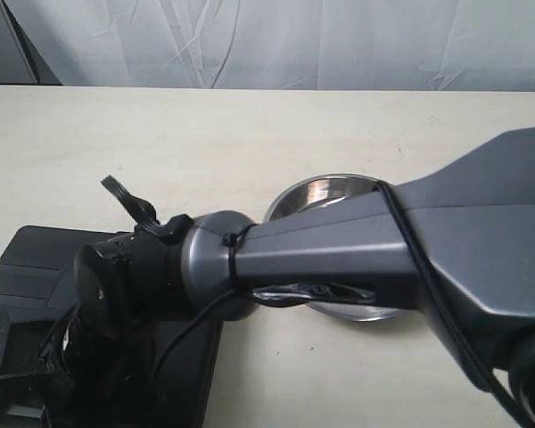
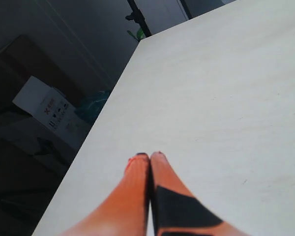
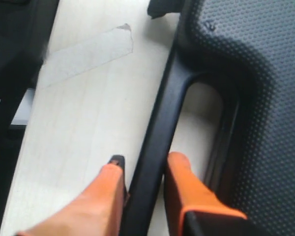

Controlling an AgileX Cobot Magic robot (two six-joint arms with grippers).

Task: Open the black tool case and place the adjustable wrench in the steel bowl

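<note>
Right end effector (image 3: 146,160) straddles the black tool case (image 1: 36,259) handle (image 3: 160,123), clamp uncertain; squeeze squarely before lifting. Steel bowl (image 1: 325,190) sits beside the case, adjustable wrench unseen; left end effector (image 2: 150,156) together

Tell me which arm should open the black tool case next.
Right. Its orange-fingered gripper straddles the carrying handle of the textured black plastic tool case, fingers either side. The left gripper is shut over bare pale tabletop, with no case in its view.

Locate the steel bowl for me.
Exterior view: the steel bowl lies right of centre on the table, mostly hidden under the right arm, right of the black tool case.
</note>
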